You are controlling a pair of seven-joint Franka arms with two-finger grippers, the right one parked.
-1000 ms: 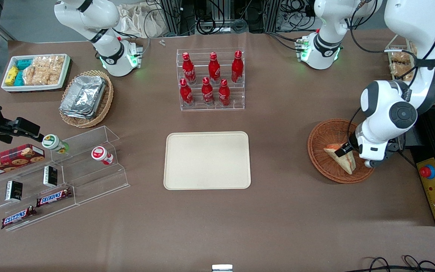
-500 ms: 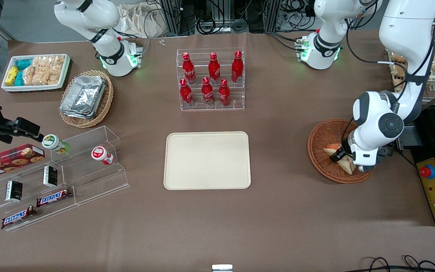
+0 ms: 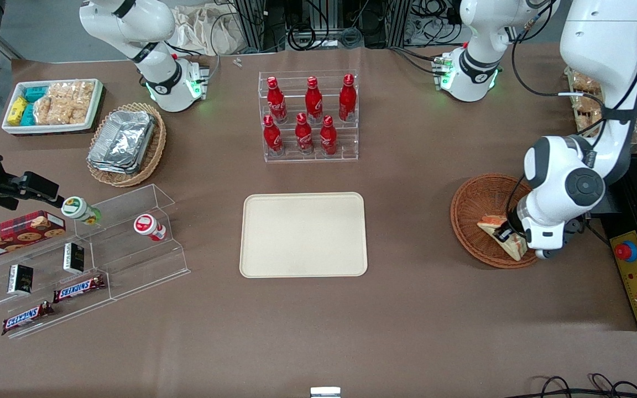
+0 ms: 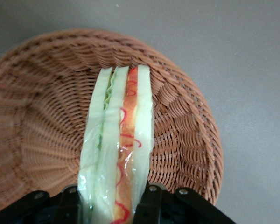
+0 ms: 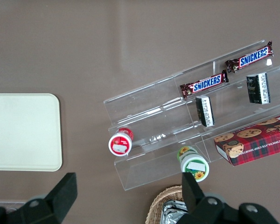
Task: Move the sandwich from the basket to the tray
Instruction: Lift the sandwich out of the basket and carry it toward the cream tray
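The end effector (image 3: pixel 505 236) grips the sandwich (image 3: pixel 509 239) between its fingers (image 4: pixel 151 205) over the basket (image 3: pixel 476 205), well apart from the tray (image 3: pixel 303 234). Two bars (image 3: pixel 78 287) read "SNICKERS".

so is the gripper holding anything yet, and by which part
Yes: the gripper pinches the triangular white-bread sandwich across its flat faces at one end, above the reddish-brown wicker basket.

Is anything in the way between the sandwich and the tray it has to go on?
Nothing visible. The gripper holds the triangular white-bread sandwich over the round reddish-brown wicker basket; only bare brown table lies before the flat cream-beige plastic tray.
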